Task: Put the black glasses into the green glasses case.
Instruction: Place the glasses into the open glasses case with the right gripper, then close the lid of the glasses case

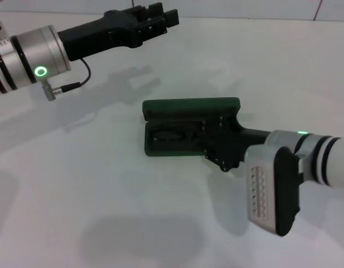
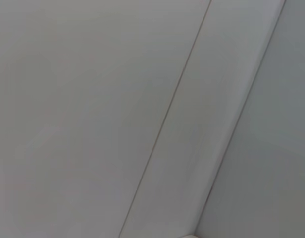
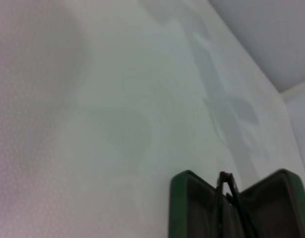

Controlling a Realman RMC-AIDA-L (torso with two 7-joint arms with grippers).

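The green glasses case [image 1: 189,104] lies open in the middle of the white table, lid toward the far side, dark lining up. The black glasses [image 1: 171,135] sit low in the case's near half, lenses faintly visible. My right gripper [image 1: 212,138] reaches into the case's right end and releases the glasses there. In the right wrist view the open green glasses case [image 3: 184,208] fills the lower edge, and the thin black glasses [image 3: 228,191] run along its hinge line toward the camera. My left gripper [image 1: 161,18] hangs raised over the far left of the table, away from the case.
White table [image 1: 105,195] all around the case, with only arm shadows on it. A white wall edge runs along the far side. The left wrist view shows only pale wall panels.
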